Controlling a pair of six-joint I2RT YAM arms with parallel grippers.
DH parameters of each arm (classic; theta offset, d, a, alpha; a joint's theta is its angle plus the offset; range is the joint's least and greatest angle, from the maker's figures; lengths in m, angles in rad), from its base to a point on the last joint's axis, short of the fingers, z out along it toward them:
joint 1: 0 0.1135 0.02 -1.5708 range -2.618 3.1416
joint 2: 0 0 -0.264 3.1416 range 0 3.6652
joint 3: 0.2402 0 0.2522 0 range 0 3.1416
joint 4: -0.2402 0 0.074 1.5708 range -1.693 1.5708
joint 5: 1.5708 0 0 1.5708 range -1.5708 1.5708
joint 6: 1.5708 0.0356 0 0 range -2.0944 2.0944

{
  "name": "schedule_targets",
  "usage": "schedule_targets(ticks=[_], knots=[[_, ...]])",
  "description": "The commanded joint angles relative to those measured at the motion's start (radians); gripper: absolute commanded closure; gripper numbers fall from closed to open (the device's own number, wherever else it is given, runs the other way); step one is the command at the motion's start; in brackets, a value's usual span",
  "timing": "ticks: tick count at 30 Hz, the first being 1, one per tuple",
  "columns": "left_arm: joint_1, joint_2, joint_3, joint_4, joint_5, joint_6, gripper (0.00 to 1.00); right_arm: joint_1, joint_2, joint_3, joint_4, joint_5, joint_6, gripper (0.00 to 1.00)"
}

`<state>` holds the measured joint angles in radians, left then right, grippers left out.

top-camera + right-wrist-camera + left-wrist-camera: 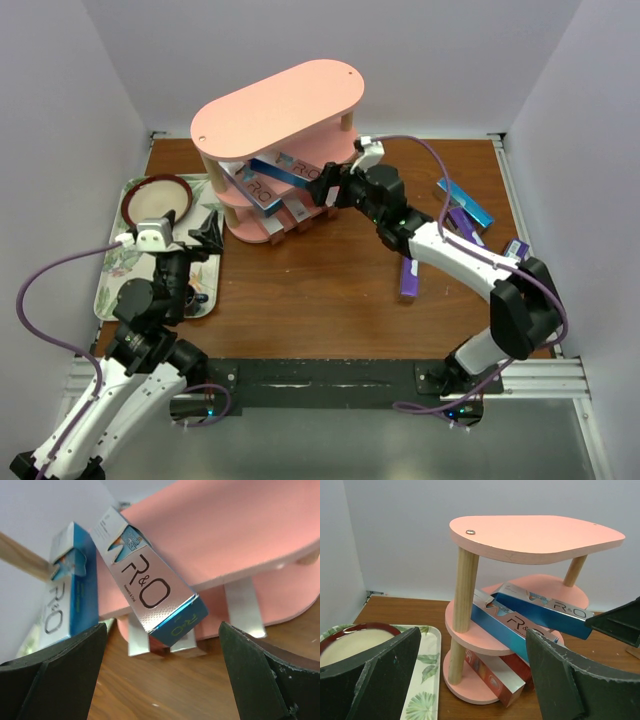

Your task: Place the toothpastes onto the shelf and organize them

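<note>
Right wrist view is showing us the right end effector [161,630] spread wide around a blue toothpaste box [145,592], not clamping it. The box is lying on the middle tier of the shelf [225,535], poking outward. We are judging this the placing step. Next we are needing a nudge inward, then more toothpastes [465,203] from the tabletop [320,290] at right. Meanwhile the left end effector [207,232] is hanging wide.

Bright, even light from above; soft shadows under shelf [280,100]; sheen on foil toothpaste box [150,595]; near fingers [50,675] blurry in wrist cams.
</note>
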<state>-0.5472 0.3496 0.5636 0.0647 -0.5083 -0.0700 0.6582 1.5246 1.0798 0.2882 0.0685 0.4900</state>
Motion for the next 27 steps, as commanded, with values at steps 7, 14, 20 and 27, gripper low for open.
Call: schedule_targets(ticks=[7,14,20,27], knots=[[0.010,0.015,0.010,0.029,0.022,-0.019,0.09,-0.029,0.106,0.238,-0.264,-0.269,-0.478,0.04],[0.013,0.023,0.009,0.029,0.025,-0.019,0.09,-0.034,0.147,0.302,-0.285,-0.279,-0.534,0.14],[0.018,0.026,0.009,0.029,0.033,-0.019,0.09,-0.034,0.164,0.322,-0.282,-0.291,-0.536,0.25],[0.024,0.026,0.009,0.030,0.039,-0.021,0.09,-0.031,0.148,0.302,-0.264,-0.340,-0.507,0.34]])
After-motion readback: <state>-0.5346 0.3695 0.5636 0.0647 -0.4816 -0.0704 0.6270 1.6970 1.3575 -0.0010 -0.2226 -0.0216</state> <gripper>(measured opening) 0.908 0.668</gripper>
